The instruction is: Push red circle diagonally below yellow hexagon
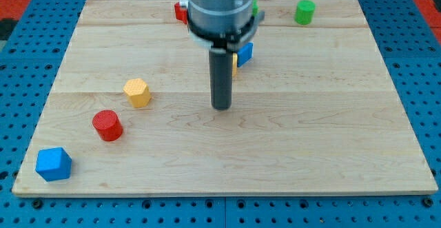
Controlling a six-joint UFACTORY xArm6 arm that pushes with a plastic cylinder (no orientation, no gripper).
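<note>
The red circle (107,125) lies on the wooden board at the view's left, just below and to the left of the yellow hexagon (137,92). The two are close but apart. My tip (221,107) stands near the board's middle, well to the right of both blocks and touching neither. The arm's grey body hangs over the top middle of the board.
A blue block (54,164) sits at the bottom left corner. A green cylinder (304,12) stands at the top right. A red block (180,11), a blue block (244,52) with a yellow one (235,61) beside it, and a green block (255,8) are partly hidden by the arm.
</note>
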